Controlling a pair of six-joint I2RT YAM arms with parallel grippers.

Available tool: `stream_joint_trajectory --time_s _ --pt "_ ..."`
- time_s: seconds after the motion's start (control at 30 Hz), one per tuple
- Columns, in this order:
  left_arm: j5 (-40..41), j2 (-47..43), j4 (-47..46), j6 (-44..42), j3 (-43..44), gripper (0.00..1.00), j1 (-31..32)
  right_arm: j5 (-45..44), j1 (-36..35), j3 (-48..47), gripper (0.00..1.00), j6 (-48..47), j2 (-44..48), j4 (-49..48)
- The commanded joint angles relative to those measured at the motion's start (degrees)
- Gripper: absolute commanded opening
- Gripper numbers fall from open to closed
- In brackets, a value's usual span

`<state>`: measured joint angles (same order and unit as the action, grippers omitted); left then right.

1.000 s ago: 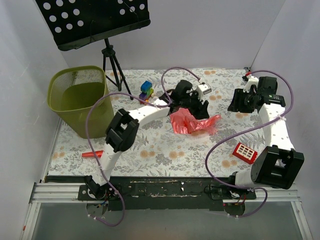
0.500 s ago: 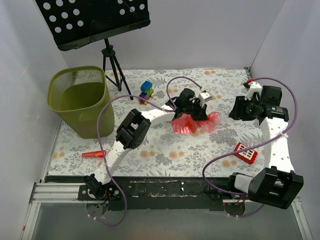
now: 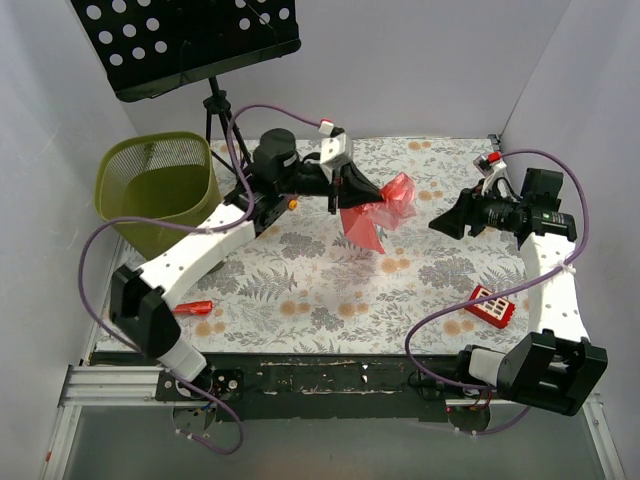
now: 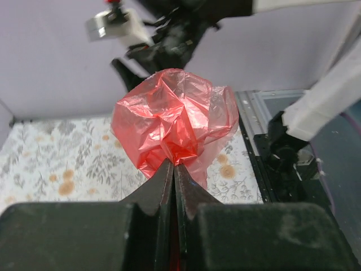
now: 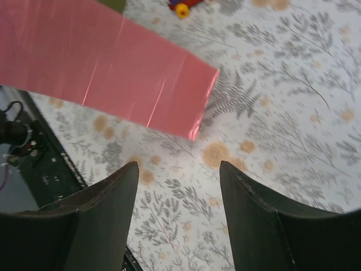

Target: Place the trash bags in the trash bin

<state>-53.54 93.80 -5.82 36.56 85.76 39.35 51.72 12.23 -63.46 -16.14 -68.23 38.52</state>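
Our left tool [image 3: 362, 203] is clenched on the trash bag [image 3: 388, 200], pinching a crumpled bunch of red film and holding it up over the far middle of the bench [image 3: 300, 290]. A flatter flap of the bag hangs below the bunch. Our right tool [image 3: 440, 222] is released, jaws apart with nothing between them. It points at the bag from the right, near it but not touching. The trash bin [image 3: 135, 225] stands upright at the bench's far left corner, well apart from the bag.
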Motion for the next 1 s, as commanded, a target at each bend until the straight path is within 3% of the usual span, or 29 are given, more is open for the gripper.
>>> stream_joint_trajectory --time_s 0.0,0.17,0.33,0.67,0.97 --pt "-3.16 -6.42 7.30 -6.93 -4.37 0.00 0.64 21.12 -2.02 -5.17 0.68 2.69 -0.15 -6.00" --pt "-1.74 -9.77 12.58 -9.22 -3.67 0.00 -0.68 24.48 -7.91 -9.13 0.68 6.11 1.69 -8.90" --pt "-0.95 -11.45 13.12 -8.34 -4.63 0.00 -0.68 23.60 -15.82 -7.38 0.68 10.69 4.50 -13.81" --pt "-3.50 -10.04 17.16 -10.36 0.02 0.00 -0.59 12.62 -17.59 -3.60 0.64 13.07 6.44 -19.54" --pt "-4.56 -9.34 16.11 -10.19 0.55 0.00 -0.68 14.89 -21.10 -2.55 0.65 17.36 3.98 -24.36"
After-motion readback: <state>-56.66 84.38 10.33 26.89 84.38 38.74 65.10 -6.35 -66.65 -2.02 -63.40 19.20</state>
